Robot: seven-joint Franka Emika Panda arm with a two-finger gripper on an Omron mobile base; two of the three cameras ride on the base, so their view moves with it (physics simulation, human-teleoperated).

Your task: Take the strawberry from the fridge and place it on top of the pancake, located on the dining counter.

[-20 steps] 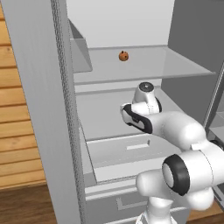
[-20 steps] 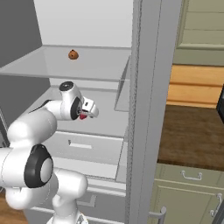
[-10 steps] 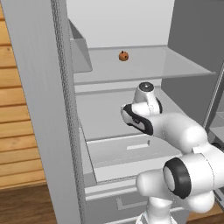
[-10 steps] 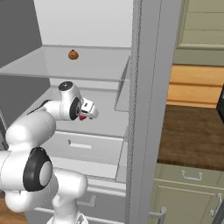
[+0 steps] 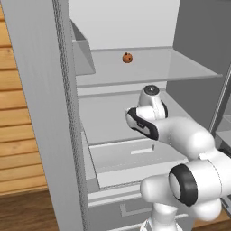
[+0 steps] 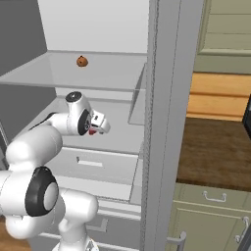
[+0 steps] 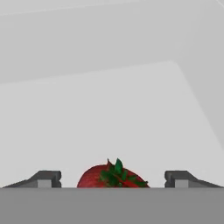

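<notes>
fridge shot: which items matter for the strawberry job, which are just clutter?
Job:
- strawberry, on the white shelf between the open jaws of the gripper
- fridge, door open

Clutter:
- orange-brown ball on the glass shelf above
- green cabinets to the right

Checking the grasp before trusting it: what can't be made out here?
- Strawberry: hand view, lower half hidden behind the gripper's grey body, so contact with the fingertips is unclear.
- Gripper: right base view, fingers hidden behind the hand.
- Fridge upper shelves: cut off by the top edge, both base views.
</notes>
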